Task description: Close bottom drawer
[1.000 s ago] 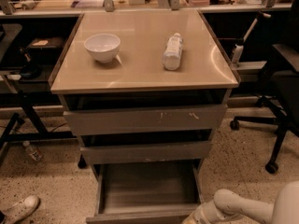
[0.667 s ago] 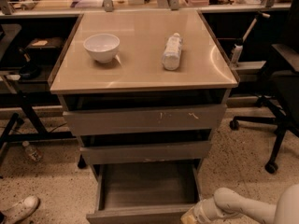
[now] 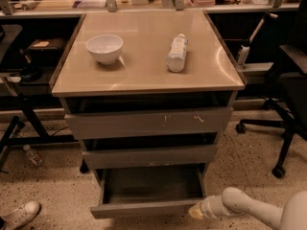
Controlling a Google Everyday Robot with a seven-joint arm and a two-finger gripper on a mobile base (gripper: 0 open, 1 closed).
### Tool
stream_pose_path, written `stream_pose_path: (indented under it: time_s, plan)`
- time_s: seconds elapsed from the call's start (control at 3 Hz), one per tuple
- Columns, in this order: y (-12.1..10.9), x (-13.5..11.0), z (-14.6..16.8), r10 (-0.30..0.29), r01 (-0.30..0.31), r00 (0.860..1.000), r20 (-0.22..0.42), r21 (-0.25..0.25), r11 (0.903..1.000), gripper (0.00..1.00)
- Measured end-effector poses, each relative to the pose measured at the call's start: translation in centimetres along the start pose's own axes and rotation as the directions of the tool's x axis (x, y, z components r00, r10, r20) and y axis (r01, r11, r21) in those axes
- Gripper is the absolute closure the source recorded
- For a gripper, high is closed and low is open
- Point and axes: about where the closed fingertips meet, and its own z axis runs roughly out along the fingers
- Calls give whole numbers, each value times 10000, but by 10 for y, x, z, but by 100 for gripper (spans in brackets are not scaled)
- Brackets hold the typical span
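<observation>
The bottom drawer (image 3: 148, 209) is the narrowest grey drawer of the cabinet. It stands pulled out, and its shallow tray (image 3: 153, 183) is open to view and looks empty. Its plain flat front faces me low in the view. My gripper (image 3: 195, 212) is at the lower right, on a pale arm (image 3: 249, 209) coming in from the right edge. Its tip is at the right end of the drawer's front, touching it or very close to it.
The mid-width drawer (image 3: 149, 156) and the widest drawer (image 3: 148, 122), which has pale scratches, stick out slightly above. A white bowl (image 3: 104, 47) and a white bottle (image 3: 176, 53) sit on the beige top (image 3: 144, 78). An office chair (image 3: 288, 104) stands to the right, and a shoe (image 3: 21, 213) is on the floor to the left.
My gripper has moved inward against the bottom drawer's front right end. The drawer front sits a little further in than before.
</observation>
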Motion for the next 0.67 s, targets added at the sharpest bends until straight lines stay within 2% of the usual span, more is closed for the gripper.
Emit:
stream_pose_path:
  time_s: [0.33,0.67]
  plan:
    - [-25,-7,-2,192,-213,9988,449,458,9987,100]
    - [-25,-7,-2,193,-214,9988,456,461,9987,100]
